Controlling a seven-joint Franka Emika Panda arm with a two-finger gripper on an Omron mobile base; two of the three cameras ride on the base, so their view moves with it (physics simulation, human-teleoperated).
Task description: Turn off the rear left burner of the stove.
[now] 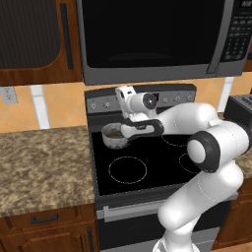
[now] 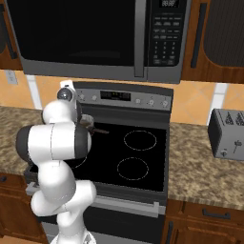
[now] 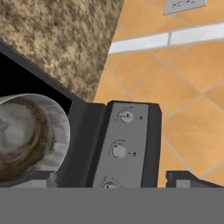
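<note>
The stove (image 1: 147,160) has a black glass top and a grey back panel (image 3: 131,131) with round knobs. A small steel saucepan (image 1: 114,135) stands on the rear left burner and hides it. My gripper (image 1: 124,94) hovers above the pan, just in front of the left end of the back panel, also seen from the right as the gripper (image 2: 65,87). In the hand view its fingertips (image 3: 189,178) stand wide apart, open and empty. Between them lie the left knobs: one knob (image 3: 126,116), a second knob (image 3: 118,151), and a third at the bottom edge.
A dark microwave (image 1: 152,34) hangs low over the stove, close above the hand. Granite counter (image 1: 44,162) flanks the stove on the left; a toaster (image 2: 228,133) sits on the right counter. A wall outlet (image 3: 183,5) is on the tiled backsplash.
</note>
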